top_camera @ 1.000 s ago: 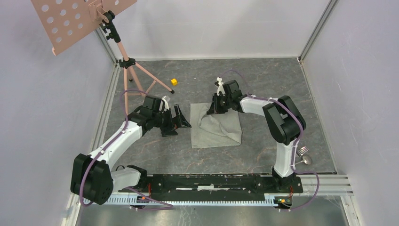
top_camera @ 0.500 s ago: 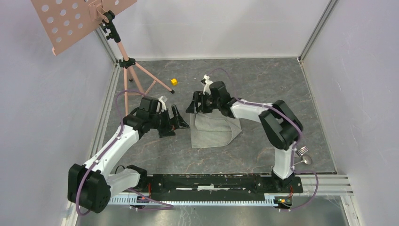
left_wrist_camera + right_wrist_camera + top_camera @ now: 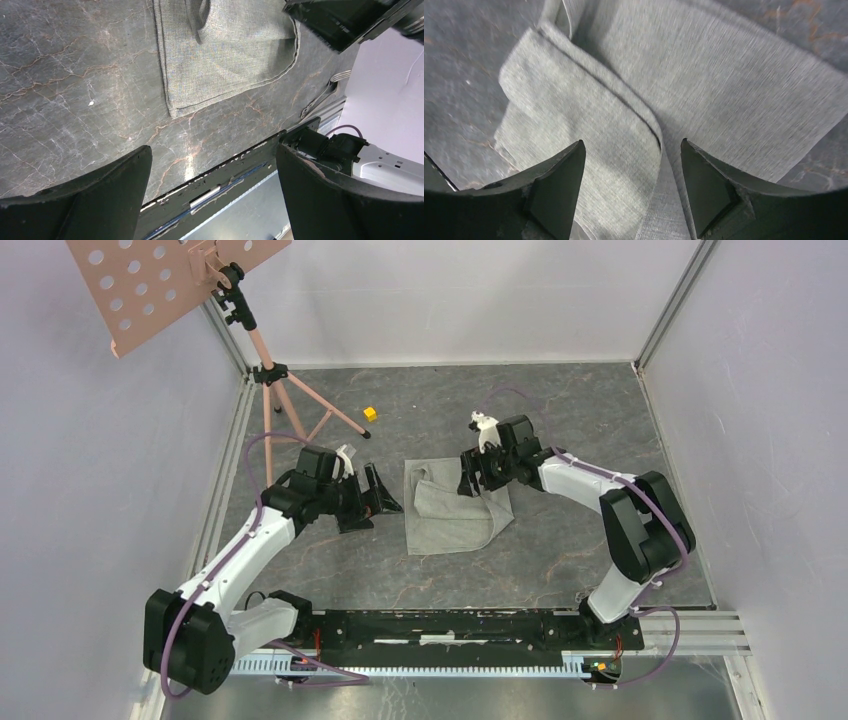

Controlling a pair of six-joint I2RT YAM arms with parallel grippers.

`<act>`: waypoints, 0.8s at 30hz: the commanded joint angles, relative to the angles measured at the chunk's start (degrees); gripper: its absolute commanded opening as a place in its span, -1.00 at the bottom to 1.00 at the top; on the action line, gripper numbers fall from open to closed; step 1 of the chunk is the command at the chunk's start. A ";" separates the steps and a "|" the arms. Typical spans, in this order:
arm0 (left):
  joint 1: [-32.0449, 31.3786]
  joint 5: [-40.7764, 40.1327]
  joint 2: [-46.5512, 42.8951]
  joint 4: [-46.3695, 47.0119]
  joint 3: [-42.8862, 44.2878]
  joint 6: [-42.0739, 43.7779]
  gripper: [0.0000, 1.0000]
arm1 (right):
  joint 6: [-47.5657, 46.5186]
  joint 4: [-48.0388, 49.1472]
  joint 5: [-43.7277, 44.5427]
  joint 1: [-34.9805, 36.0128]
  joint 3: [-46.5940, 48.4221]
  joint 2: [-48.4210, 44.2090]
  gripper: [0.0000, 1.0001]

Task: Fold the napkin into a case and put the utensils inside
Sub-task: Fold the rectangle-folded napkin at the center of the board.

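Right gripper (image 3: 631,146): jaws wide apart, empty, poised over the napkin (image 3: 452,525) at frame centre. Left gripper (image 3: 212,150): open, empty, left of cloth. Flap lies rumpled. Recommended: pinch the hem only, draw flat, align edges.

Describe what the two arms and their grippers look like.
The left arm and right arm have white links between bulky black joint housings. A thin purple cable runs along each. The left gripper and right gripper have broad, black, wedge-shaped fingers, with a small white part at each wrist.
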 commanded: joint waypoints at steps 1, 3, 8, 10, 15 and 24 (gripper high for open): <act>0.11 1.42 -1.99 1.52 -0.44 -2.75 1.00 | -5.33 -0.62 -0.68 0.44 -1.97 -0.14 0.50; 0.13 1.38 -2.14 1.06 -0.31 -2.49 1.00 | -6.85 -0.89 0.03 0.47 -2.73 -0.36 0.42; 0.17 1.42 -1.99 1.06 -0.17 -2.60 1.00 | -9.38 -1.42 0.77 0.72 -3.35 0.03 0.18; 0.11 1.38 -2.11 1.05 -0.03 -2.58 1.00 | -9.38 -1.57 1.26 1.00 -3.34 0.54 0.06; 0.12 1.50 -2.34 1.08 0.11 -2.58 1.00 | -9.32 -1.29 0.99 2.59 -3.77 -0.55 -0.49; 0.11 1.05 -0.48 1.96 1.92 -2.13 1.00 | -5.86 -2.76 -5.98 5.11 -16.59 -15.20 -0.87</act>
